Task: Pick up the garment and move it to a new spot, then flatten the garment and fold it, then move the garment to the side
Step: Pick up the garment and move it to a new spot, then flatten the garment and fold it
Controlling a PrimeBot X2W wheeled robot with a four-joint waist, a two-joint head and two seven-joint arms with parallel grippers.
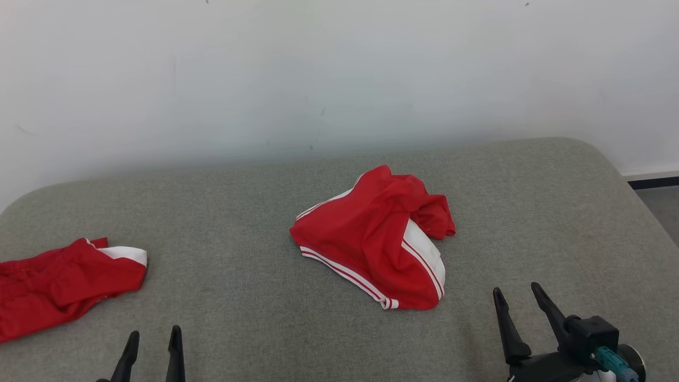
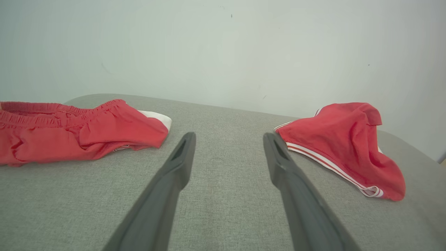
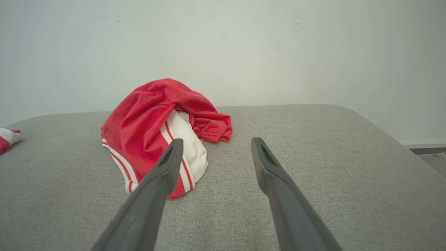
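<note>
Garment [image 1: 366,233] on the grey upholstered surface [image 1: 238,223], roughly mid-surface and slightly to the robot's right, with a pale wall [image 1: 318,79] behind. It is a crumpled red heap with white side panels and red-white stripe trim, bunched and partly folded over itself. Also visible in the left wrist view [image 2: 341,139] and the right wrist view [image 3: 146,125].

A 2nd red garment [image 1: 58,281] lies at the surface's left edge, flatter, with a white patch at its right end. It is well apart from the 1st.

Right gripper [image 1: 516,289] is over the surface at the near right, 2 fingers spread wide, nothing between them, near the garment but clear of it. Left gripper [image 1: 154,333] is at the near left between the 2 garments, fingers fully apart, empty [image 2: 229,136].
</note>
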